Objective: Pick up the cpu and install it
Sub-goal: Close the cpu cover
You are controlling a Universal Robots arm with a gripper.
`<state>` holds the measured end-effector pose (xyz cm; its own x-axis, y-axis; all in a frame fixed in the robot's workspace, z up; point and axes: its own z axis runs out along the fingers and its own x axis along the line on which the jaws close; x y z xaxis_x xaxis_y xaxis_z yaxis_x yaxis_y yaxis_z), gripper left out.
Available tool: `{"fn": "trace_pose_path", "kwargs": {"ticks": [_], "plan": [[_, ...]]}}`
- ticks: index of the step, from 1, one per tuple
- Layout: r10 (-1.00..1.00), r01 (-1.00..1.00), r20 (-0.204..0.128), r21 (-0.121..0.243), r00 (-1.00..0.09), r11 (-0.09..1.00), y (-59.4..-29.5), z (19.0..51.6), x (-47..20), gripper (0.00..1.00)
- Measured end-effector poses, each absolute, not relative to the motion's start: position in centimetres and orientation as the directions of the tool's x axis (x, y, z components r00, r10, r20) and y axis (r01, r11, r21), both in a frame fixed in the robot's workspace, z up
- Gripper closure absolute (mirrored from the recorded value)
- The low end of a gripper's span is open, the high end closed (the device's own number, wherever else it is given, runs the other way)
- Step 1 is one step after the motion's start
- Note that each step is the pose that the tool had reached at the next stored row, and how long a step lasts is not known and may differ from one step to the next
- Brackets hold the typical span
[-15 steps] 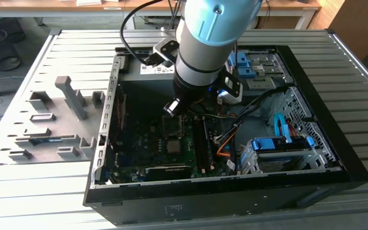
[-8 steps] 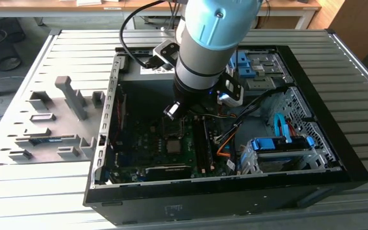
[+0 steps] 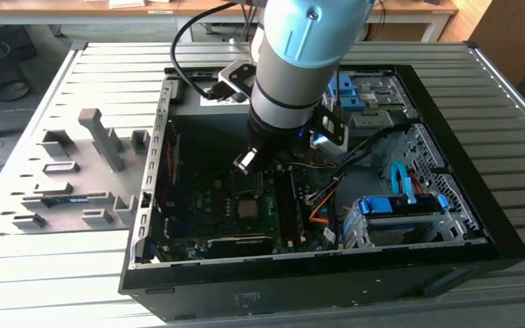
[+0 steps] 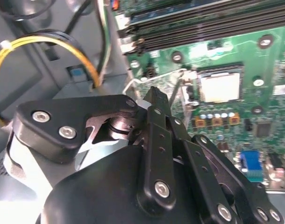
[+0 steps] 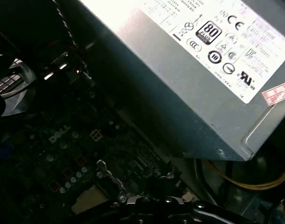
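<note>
A robot arm [image 3: 290, 61] reaches down into an open computer case [image 3: 327, 273] that lies on its side on a slatted grey bench [image 3: 52, 266]. In the exterior view the gripper [image 3: 249, 161] hangs low inside the case, just above the motherboard [image 3: 217, 212]. The cpu [image 3: 246, 208], a small square chip with a dull silvery face, sits flat in its socket on the motherboard, a little in front of the gripper and apart from it.

In the second wrist view the gripper [image 4: 154, 93] shows its black linkage bars drawn together to a narrow point, with nothing visibly held between them. The cpu [image 4: 220, 87] lies in its framed socket on the green board, beyond the gripper tip, with the thin metal socket lever [image 4: 176, 93] standing up between them. Long memory slots [image 4: 203, 25] run along the board past the socket, and yellow cables [image 4: 49, 42] loop at the side.

In the first wrist view the grey power supply box [image 5: 180, 93] with its white label lies close by, above the dim motherboard [image 5: 63, 154].

On the exterior view's left, a grey fixture tray [image 3: 71, 178] with upright blocks rests on the bench beside the case.
</note>
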<state>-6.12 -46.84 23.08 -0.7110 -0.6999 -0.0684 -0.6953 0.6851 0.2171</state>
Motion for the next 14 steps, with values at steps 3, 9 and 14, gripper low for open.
{"fn": "trace_pose_path", "kwargs": {"ticks": [3,9,14], "plan": [[-0.703,-0.696,-0.036,0.185,-0.711,0.694,-46.86,23.08,-6.12,0.90],[-0.704,-0.696,-0.006,0.155,-0.710,0.701,-46.96,23.06,-6.12,0.90],[-0.705,-0.697,-0.004,0.153,-0.709,0.700,-46.97,23.09,-6.13,0.90]]}}
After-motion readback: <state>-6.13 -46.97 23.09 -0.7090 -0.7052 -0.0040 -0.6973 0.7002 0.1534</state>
